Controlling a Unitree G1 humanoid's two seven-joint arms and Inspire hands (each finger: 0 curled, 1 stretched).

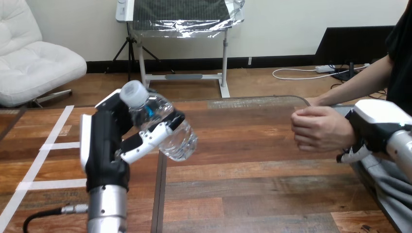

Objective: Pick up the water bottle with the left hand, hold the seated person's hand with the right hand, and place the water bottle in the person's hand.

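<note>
While tilted, bottle (pixel 177 141) in left hand (pixel 104 143)

The clear, white-capped water bottle (pixel 179 141) is tilting at centre left of the frame, cap pointing upper left. The person's hand (pixel 318 128) is hovering, loosely curled, at middle right.

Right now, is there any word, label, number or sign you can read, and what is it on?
No text can be read.
On the water bottle in the left hand: a small blue mark, too blurred to read.
On the wooden table: white tape strips, no writing.
</note>
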